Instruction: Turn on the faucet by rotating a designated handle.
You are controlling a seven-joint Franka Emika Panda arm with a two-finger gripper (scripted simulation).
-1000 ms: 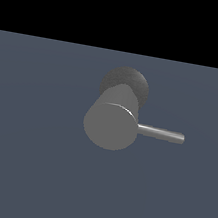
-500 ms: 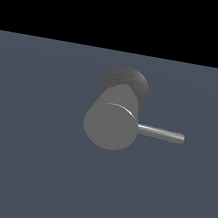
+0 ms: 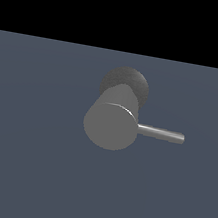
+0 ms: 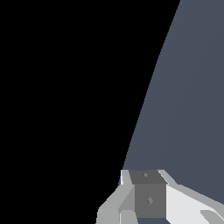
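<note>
The faucet [image 3: 111,124] is a thick matte grey cylinder whose flat round end faces the exterior view, with a darker rounded base [image 3: 128,81] behind it. The handle [image 3: 160,134], a thin shiny rod, sticks out level toward the exterior view's right. My gripper [image 4: 147,186] appears only in the wrist view. Its grey pads [image 4: 149,200] sit together with no gap showing and nothing between them. Neither faucet nor handle shows in the wrist view, and no part of the arm shows in the exterior view, so I cannot place the gripper relative to the faucet.
A flat blue-grey floor [image 3: 24,167] spreads around the faucet and ends at a black background beyond it. The wrist view shows the same floor [image 4: 192,96] beside blackness.
</note>
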